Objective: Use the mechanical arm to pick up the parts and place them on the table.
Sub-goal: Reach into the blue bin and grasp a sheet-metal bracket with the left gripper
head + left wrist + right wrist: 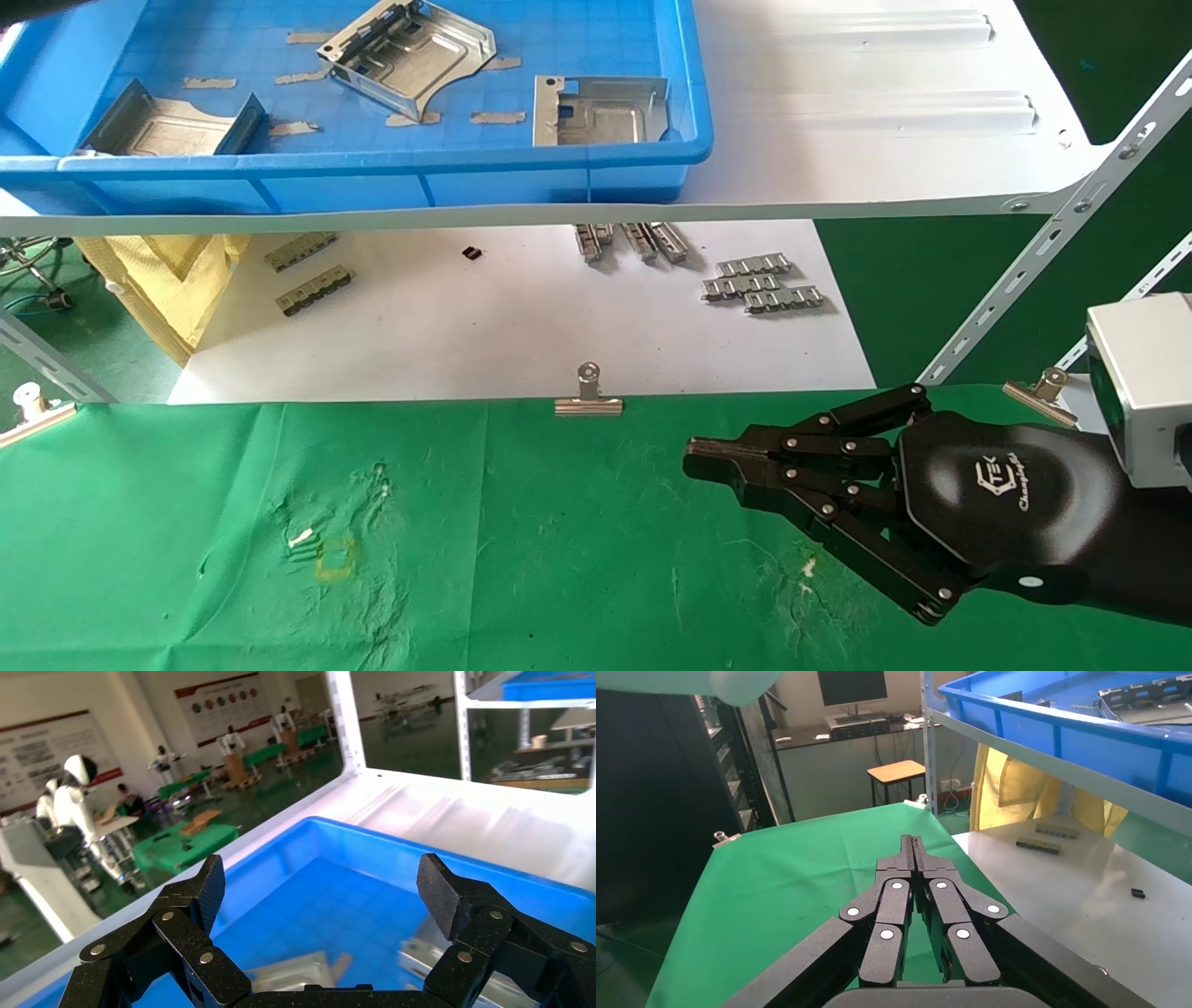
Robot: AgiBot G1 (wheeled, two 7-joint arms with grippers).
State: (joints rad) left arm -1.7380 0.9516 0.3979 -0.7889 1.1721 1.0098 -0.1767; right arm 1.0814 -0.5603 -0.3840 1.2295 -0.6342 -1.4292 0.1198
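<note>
Three silvery sheet-metal parts lie in a blue bin (372, 168) on the shelf: one at the back middle (410, 56), one at the front right (601, 112), one at the left (168, 126). My left gripper (323, 885) hovers open and empty over the bin's far left end; two blurred parts (295, 973) (429, 959) show below it. It is out of the head view. My right gripper (694, 458) is shut and empty, high over the green table (466, 559) at the right; in the right wrist view its fingertips (912, 843) meet above the cloth (793, 867).
The bin rests on a white metal shelf (885, 121) with a slanted strut (1052, 233) at the right. Below it a white sheet (512, 326) holds small grey ridged strips (759, 284). A binder clip (589, 396) pins the cloth's far edge. A yellow bag (168, 270) stands at the left.
</note>
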